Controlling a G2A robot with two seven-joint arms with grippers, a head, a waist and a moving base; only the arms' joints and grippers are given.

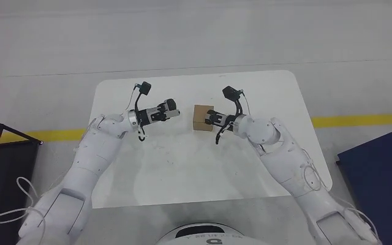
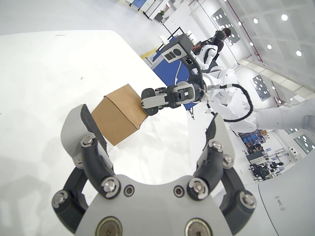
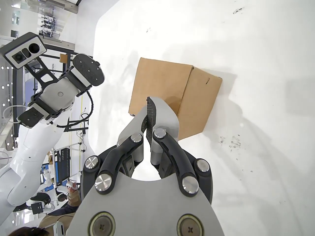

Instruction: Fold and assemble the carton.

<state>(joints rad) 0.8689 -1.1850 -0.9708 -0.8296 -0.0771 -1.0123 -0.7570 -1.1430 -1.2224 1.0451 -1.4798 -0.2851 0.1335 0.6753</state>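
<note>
Against carton [image 3: 160, 87] edge, closed right tool [image 3: 148, 105]

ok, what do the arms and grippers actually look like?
Left arm and right arm: glossy white shells. Left gripper and right gripper match: silver-grey fingers with black textured pads, black linkages, silver bolts, grey base plate. A black cable loops at each wrist, beside a black bracket carrying a grey-faced camera.

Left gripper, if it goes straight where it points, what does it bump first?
Probably the carton: the open left gripper points at its near side, with bare table between.
</note>
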